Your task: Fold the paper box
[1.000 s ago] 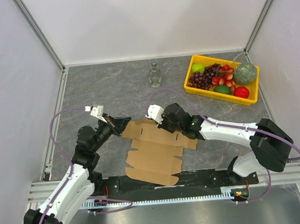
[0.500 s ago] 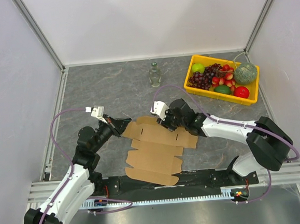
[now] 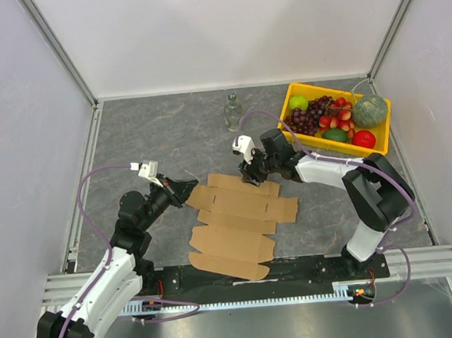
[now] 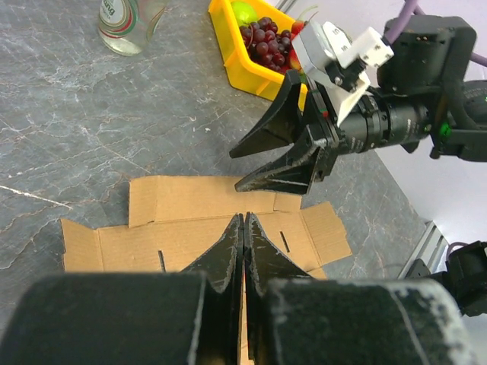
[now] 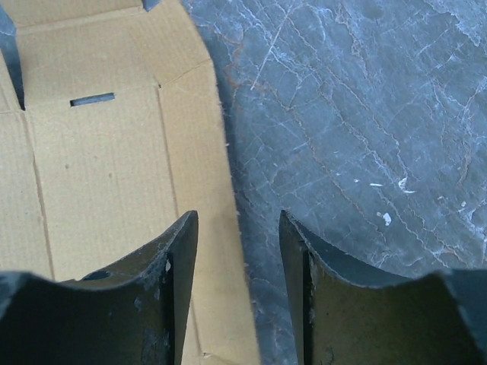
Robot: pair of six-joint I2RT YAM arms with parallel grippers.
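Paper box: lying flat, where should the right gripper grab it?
Probably the free edge of the far flap, approached low from the far side. The paper box lies flat, so only edges offer a bite; the right gripper, open, hovers there.

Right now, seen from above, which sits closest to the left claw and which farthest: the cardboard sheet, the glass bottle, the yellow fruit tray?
From the left gripper:
1. paper box, at its fingertips, mid-table.
2. glass bottle, farther back, centre.
3. yellow tray, back right corner.
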